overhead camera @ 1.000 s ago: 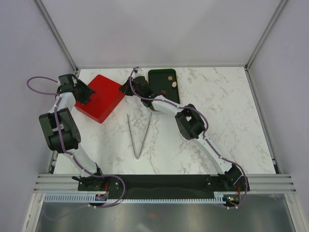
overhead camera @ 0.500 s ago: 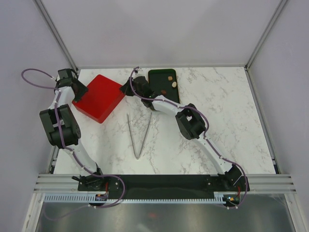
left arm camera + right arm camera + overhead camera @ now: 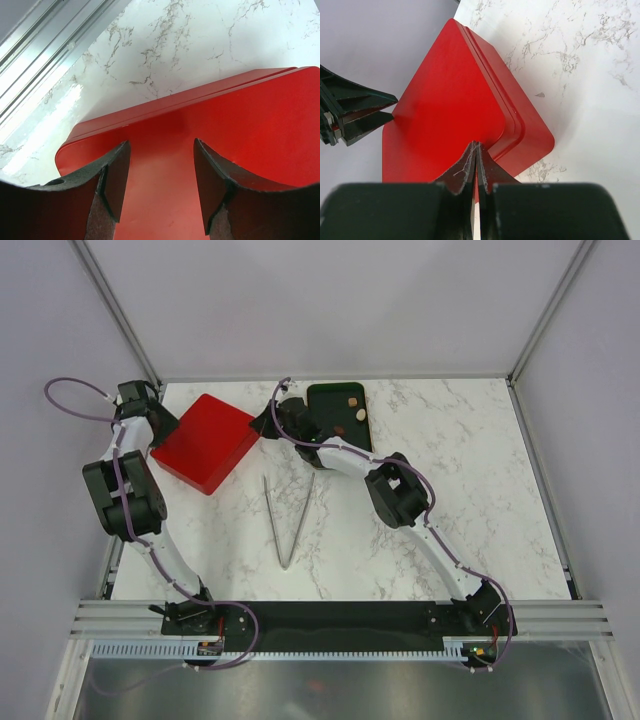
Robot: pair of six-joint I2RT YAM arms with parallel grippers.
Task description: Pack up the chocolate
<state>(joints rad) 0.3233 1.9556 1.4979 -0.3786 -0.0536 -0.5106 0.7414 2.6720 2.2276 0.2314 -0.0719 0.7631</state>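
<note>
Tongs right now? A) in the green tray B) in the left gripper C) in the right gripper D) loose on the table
D: the tongs lie on the table, while the left gripper and right gripper are both at the red box.

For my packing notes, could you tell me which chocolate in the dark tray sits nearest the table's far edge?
The tan chocolate; the cream one and the dark one both lie further forward.

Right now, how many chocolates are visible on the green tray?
3: a tan chocolate near the far edge, a cream chocolate by the right rim, a dark brown chocolate near the middle. The right arm covers part of the tray; more may be hidden.
</note>
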